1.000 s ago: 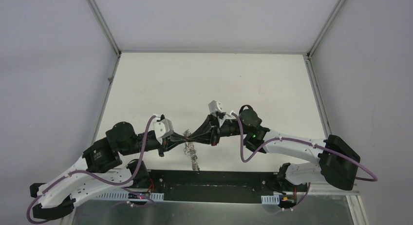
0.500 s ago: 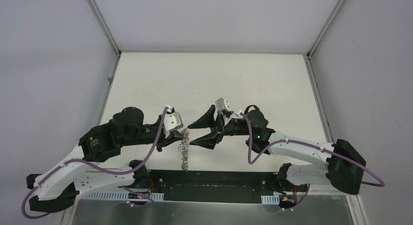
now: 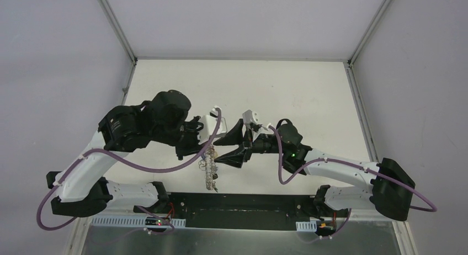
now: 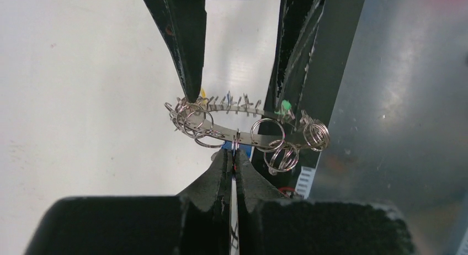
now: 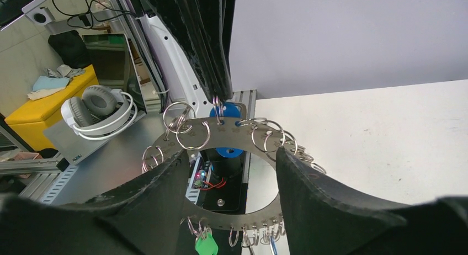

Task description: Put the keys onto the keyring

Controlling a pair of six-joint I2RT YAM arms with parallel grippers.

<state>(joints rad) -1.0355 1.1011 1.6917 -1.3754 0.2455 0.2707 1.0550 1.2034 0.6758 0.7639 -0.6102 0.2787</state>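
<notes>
The keyring (image 5: pixel 232 128), a flat metal band edged with small split loops, hangs in the air from the tips of the left pincer (image 4: pixel 234 155), which is closed on its rim; whether the pads bite the band itself or one small loop, I cannot tell. A green-headed key (image 5: pixel 206 246) dangles from the ring's far, lower edge, and a blue tag (image 5: pixel 227 112) shows just below the left pincer's tips. The right pincer (image 5: pixel 232 161) is open and holds nothing, both fingers on the same side of the ring, close to the band but apart from it. Beyond both pincers lies the white table (image 3: pixel 182 95), well below the ring. The step looks like the right pincer taking a hold on the ring. To do it well, it should close on bare flat band between loops, not on a loop or key, while the left pinch stays firm so the ring does not swing or twist.
</notes>
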